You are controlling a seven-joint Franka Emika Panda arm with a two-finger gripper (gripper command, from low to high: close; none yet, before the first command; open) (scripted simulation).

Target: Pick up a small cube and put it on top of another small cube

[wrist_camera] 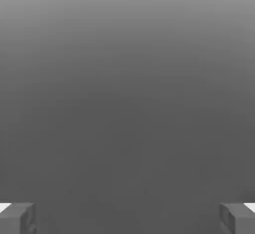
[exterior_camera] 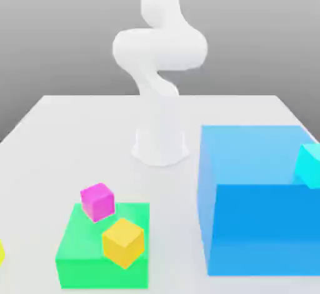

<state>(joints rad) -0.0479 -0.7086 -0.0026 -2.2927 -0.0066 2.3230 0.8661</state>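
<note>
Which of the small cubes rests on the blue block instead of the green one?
The cyan cube, at the exterior view's right edge, sits on the big blue block. The magenta cube and yellow cube sit on the green block.

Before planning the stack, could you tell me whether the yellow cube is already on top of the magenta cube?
No, the yellow cube sits beside the magenta cube on the green block.

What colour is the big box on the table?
Blue; the big box shows best in the exterior view, on that view's right.

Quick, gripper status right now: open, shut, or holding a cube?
Gripper: open, the two fingertips stand far apart with nothing between them; no cube held.
</note>
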